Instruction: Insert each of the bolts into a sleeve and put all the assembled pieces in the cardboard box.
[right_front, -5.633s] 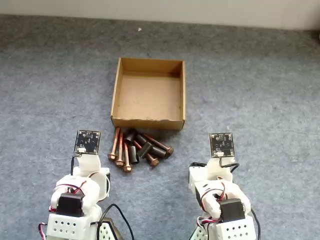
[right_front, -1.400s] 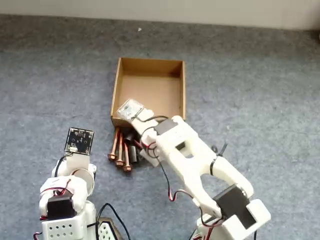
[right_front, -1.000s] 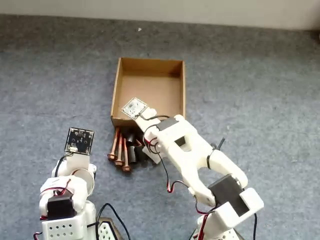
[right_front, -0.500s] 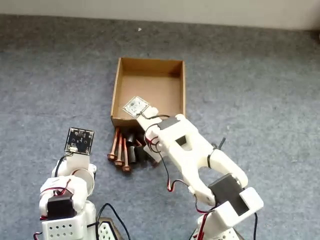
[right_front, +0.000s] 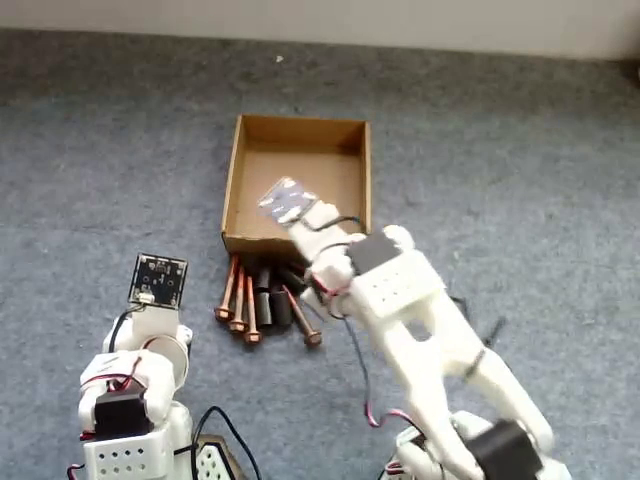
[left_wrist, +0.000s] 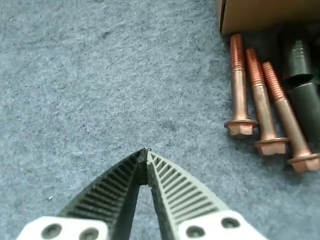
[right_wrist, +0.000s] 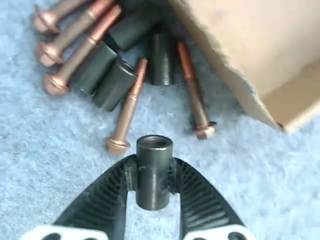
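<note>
While a sleeve (right_wrist: 153, 187) is clamped in the right gripper (right_wrist: 152, 167), the left gripper (left_wrist: 146, 157) is pressed together — empty. A bolt (left_wrist: 239, 85) is likely needed next.

High cam's looking down from far; both wrist cams are looking down close, all sharing bolts (right_front: 240, 300) by cardboard box (right_front: 242, 243).

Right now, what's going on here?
The right tool holds one black sleeve close to the pile of copper bolts and other sleeves lying beside the cardboard box. The left tool is shut and empty, over the carpet next to the bolts.
</note>
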